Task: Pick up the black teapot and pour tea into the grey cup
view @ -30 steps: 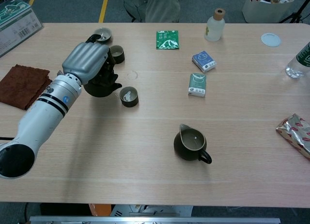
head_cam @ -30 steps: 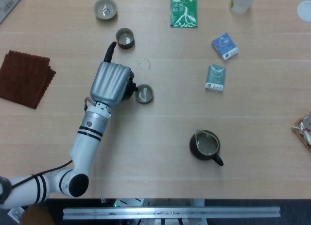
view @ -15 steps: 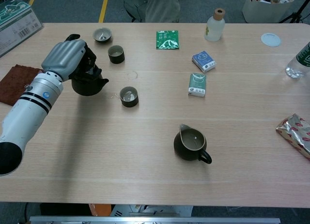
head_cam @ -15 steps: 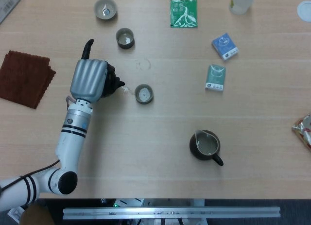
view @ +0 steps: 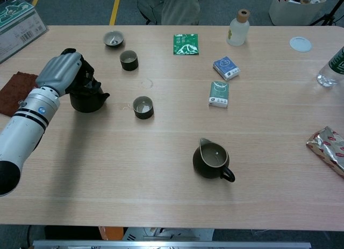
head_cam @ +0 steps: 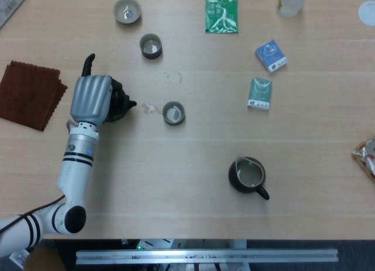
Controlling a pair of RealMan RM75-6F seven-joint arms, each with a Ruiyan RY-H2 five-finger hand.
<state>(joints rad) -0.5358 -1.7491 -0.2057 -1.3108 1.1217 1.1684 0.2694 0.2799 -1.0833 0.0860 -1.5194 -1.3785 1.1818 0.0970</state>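
Left hand point(view: 60, 72) wrapped around black teapot point(view: 86, 100), spout pointing toward grey cup point(view: 143, 107); cup well apart, to the spout side; right hand unseen.

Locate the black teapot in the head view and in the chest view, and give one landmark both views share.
Head view: the black teapot is at left of centre, mostly hidden under the left hand, spout pointing right.
Chest view: the black teapot is at upper left, under the left hand.
Shared landmark: the small cup just right of the spout.
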